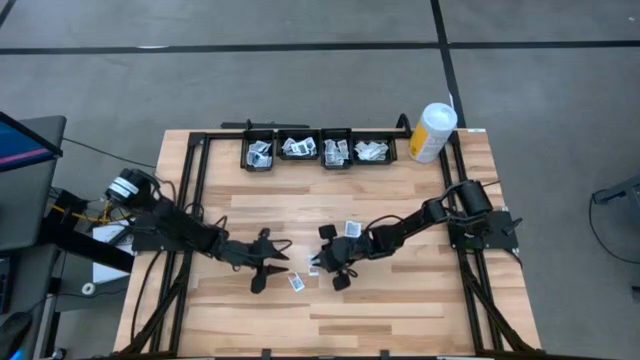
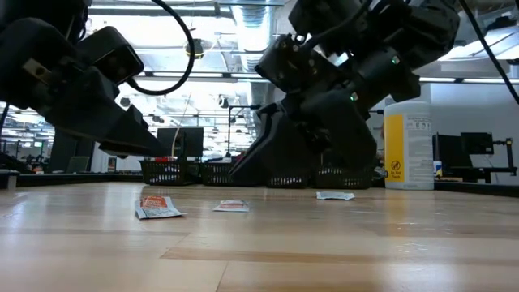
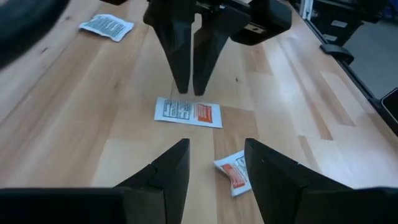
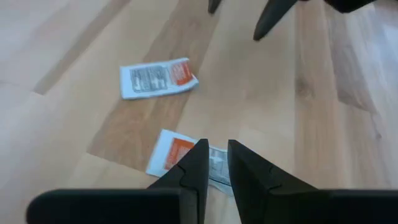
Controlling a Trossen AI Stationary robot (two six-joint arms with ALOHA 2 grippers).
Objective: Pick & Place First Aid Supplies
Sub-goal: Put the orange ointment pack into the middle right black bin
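Observation:
Three first aid supplies lie loose on the wooden table: a flat white-and-orange packet (image 3: pixel 188 112) (image 4: pixel 180 155) (image 1: pixel 314 270), a crumpled one (image 3: pixel 233 171) (image 4: pixel 158 78) (image 1: pixel 296 282) and a third (image 1: pixel 352 229) (image 3: pixel 107 26) farther back. My right gripper (image 4: pixel 217 155) (image 1: pixel 318 263) slants down from the table's right. Its fingers stand a narrow gap apart, and their tips are right over the flat packet. My left gripper (image 3: pixel 217 162) (image 1: pixel 275 265) faces it from the table's left, open. The crumpled packet lies on the table just beyond its fingertips. My right gripper comes at the flat packet slanting down from the table's right, its fingertips (image 3: pixel 189 87) by the packet's edge (image 3: pixel 186 101). The packet lies flat on the table. I cannot tell whether the tips touch it.
Four black bins (image 1: pixel 318 150) holding more packets stand in a row at the table's far edge. A tall white-and-yellow canister (image 1: pixel 432 132) stands at the far right corner. A black frame (image 1: pixel 195 170) runs along the table's sides.

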